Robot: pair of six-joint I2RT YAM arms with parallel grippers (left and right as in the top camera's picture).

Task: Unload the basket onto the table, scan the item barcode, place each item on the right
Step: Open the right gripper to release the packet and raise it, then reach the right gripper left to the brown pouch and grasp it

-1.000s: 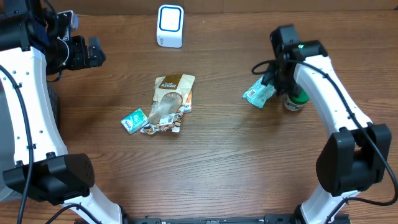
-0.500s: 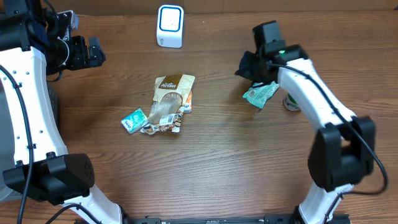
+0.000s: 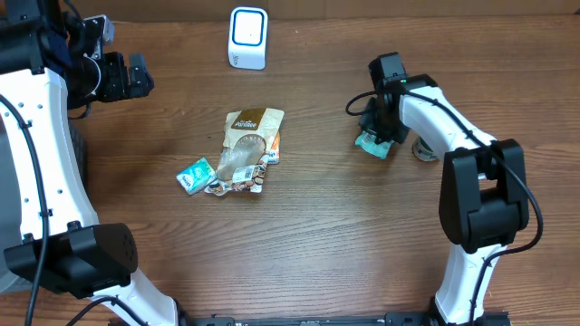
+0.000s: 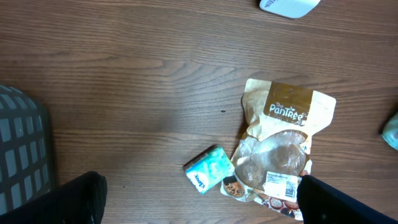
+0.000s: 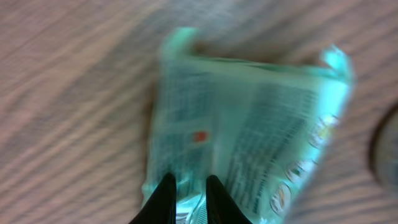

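Teal packet [image 5: 249,137], edge pinched between right jaws

Brown pouch [image 4: 290,109], centre-right of the left wrist view: white brand lettering reads "The Pantree". In the overhead view the same word is only barely legible.

White sticker label [image 4: 283,185] at the pouch's lower end: printed lines, too small to read.

Small teal pack [image 4: 208,169], lower centre, just left of the pouch: dark logo on its end face, unreadable.

Teal wrapper [image 5: 249,143], filling the right wrist view: columns of fine print, one small red square mark, round emblems along the right edge. All blurred, nothing legible.
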